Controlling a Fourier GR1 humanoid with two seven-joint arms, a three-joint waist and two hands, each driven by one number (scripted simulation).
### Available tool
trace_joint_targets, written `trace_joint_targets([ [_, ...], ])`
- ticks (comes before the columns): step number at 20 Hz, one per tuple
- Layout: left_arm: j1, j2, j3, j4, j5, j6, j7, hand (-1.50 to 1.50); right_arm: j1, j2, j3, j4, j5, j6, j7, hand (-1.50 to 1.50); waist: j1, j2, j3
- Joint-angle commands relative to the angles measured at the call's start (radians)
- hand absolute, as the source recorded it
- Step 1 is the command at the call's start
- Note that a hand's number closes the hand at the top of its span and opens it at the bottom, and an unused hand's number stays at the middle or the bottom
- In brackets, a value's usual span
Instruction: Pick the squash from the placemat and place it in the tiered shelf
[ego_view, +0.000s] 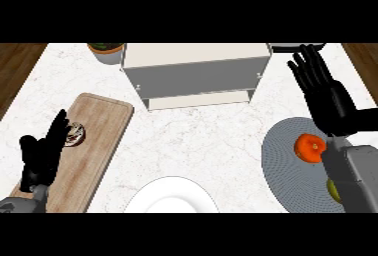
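1. Counted one tiered shelf, white, at the back of the counter.
2. Counted one round grey placemat at the right.
3. Counted two pieces of produce on that placemat: one orange squash, and one yellow-green item mostly hidden by the forearm.
4. Counted one wooden cutting board at the left, with one small dark round thing on it.
5. Counted one white plate at the front edge.
6. Counted one potted plant beside the shelf.
7. Counted two black hands: left hand, right hand.
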Motion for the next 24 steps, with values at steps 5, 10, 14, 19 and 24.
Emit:
trace_joint_targets([
  [5, 0.037, -0.03, 0.025, 0.008, 0.084, -0.026, 0.095, 0.0, 0.218, -0.268, -0.262, 0.03, 0.12, -0.155, -0.069, 1.5, -0.098, -0.004, -0.031],
  [10, 0.049, -0.087, -0.004, -0.001, 0.137, -0.076, 0.12, 0.0, 0.406, -0.308, -0.338, 0.287, 0.194, -0.284, 0.024, 1.5, -0.072, 0.015, -0.029],
  [14, 0.039, -0.1, -0.011, 0.02, 0.116, -0.116, 0.119, 0.0, 0.534, -0.289, -0.407, 0.27, 0.141, -0.162, -0.176, -1.5, -0.023, 0.004, -0.031],
  [19, 0.048, -0.098, -0.013, -0.004, 0.103, -0.12, 0.152, 0.0, 0.649, -0.352, -0.353, 0.096, 0.152, -0.001, -0.134, -1.5, -0.021, 0.002, -0.032],
  [24, 0.041, -0.115, -0.001, -0.006, 0.095, -0.117, 0.162, 0.0, 0.677, -0.394, -0.322, -0.138, 0.137, 0.03, 0.078, -1.5, -0.015, 0.003, -0.033],
])
